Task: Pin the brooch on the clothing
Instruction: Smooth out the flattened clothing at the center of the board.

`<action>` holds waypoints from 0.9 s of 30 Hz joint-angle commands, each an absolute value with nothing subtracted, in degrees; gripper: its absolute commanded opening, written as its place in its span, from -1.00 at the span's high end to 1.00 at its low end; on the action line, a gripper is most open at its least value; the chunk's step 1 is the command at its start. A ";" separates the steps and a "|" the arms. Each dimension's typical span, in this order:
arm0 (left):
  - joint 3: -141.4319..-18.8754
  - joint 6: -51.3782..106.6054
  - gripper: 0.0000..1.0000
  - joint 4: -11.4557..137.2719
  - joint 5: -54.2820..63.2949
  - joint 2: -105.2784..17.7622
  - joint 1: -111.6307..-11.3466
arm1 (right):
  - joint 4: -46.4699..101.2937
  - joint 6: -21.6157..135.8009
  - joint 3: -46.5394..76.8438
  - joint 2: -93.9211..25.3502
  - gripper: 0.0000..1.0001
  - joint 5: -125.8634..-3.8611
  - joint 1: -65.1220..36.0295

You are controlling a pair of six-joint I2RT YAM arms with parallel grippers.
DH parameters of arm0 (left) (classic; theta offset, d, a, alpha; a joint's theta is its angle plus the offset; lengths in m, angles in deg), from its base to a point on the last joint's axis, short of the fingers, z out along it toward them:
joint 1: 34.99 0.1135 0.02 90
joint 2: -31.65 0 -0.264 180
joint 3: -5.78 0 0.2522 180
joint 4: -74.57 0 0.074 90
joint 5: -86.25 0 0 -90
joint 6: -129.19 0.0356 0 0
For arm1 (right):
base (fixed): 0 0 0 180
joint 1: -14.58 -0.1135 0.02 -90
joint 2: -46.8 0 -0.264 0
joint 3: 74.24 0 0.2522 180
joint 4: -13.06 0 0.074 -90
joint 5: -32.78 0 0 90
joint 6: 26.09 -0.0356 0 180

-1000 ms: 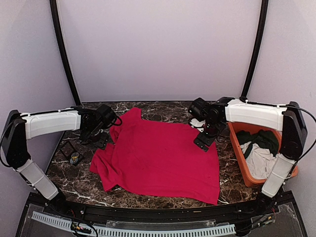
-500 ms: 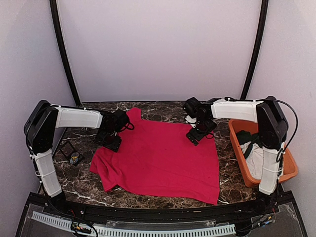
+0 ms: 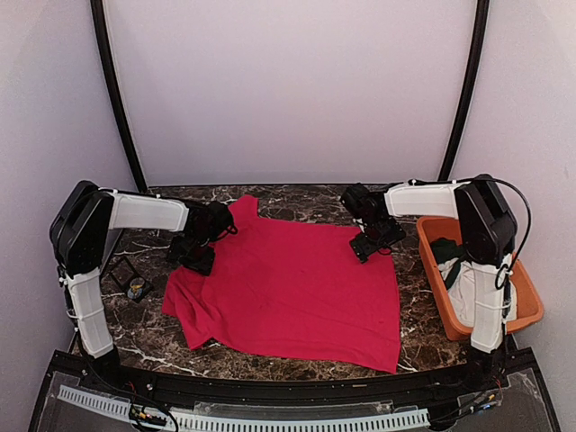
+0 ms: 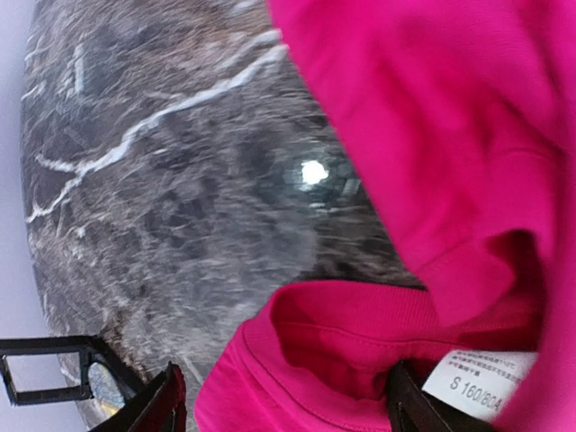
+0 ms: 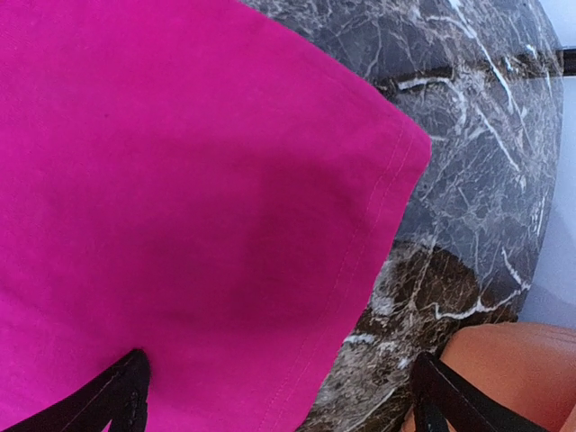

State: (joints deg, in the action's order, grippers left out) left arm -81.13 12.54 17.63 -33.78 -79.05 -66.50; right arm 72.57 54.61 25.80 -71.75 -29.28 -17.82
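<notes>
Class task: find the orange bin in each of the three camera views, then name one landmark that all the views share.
Top external: the orange bin sits at the far right, past the red T-shirt.
Left wrist: not in it.
Right wrist: only a part shows, in the bottom right corner.
Shared landmark: the red T-shirt, also seen by the left wrist and the right wrist.

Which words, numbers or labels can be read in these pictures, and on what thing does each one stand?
"S 160/8", cut off by the picture's edge: on the white label inside the neck of the red T-shirt.
Smaller print above it on that label: too small to read.
Nothing else is readable.
</notes>
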 commanded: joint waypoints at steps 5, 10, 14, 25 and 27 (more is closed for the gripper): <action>-77.44 6.36 -0.52 12.86 -36.13 -77.57 -62.05 | 73.81 48.70 24.77 -72.35 -0.97 -25.01 -13.10; -76.81 3.69 -0.52 12.21 -37.04 -75.17 -61.09 | 72.62 47.18 25.33 -70.38 -0.97 -25.75 -9.87; -77.25 2.36 -0.51 12.59 -36.85 -71.97 -61.01 | 72.53 48.35 28.45 -69.88 -0.97 -26.36 -9.22; -84.99 10.96 -0.69 22.94 -29.61 -60.36 -61.03 | 68.09 58.09 29.35 -61.60 -0.97 -33.89 -18.79; -88.07 11.93 -0.69 21.43 -29.85 -64.13 -61.07 | 68.41 58.44 28.58 -61.73 -0.97 -33.60 -21.25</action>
